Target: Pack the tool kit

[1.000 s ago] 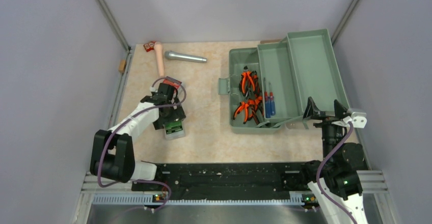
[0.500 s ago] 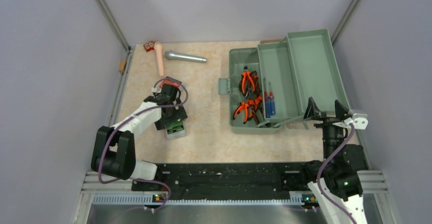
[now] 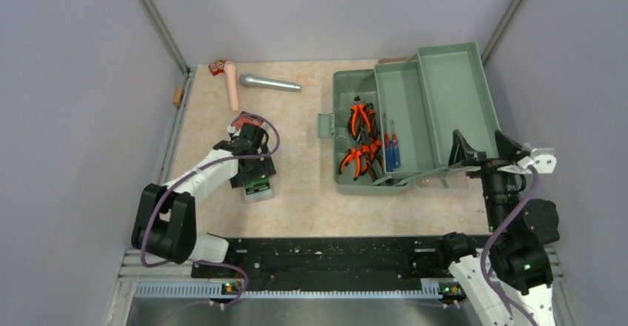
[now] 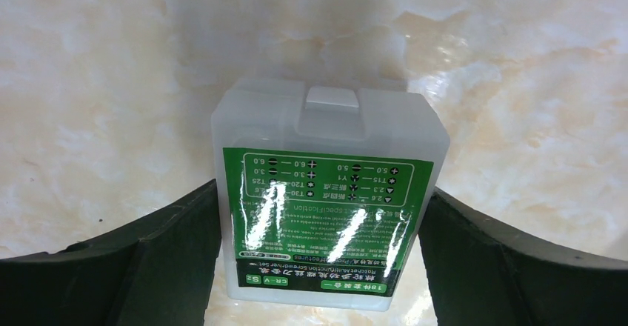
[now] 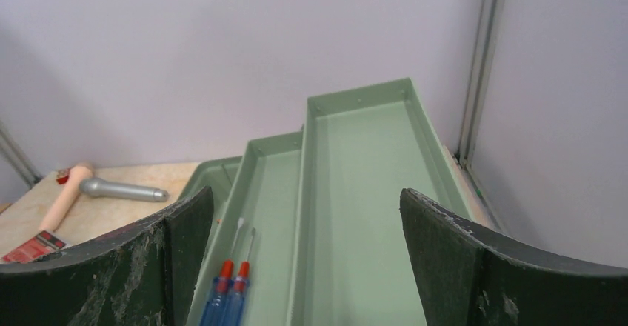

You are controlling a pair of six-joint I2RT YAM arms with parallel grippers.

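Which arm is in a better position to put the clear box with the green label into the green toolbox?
Left. The left gripper has its fingers against both sides of the clear box on the table. The right gripper hangs open over the near right end of the toolbox, away from the box.

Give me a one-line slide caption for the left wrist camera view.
Left gripper closed on a translucent screwdriver-bit case with a green label, on the marbled tabletop.
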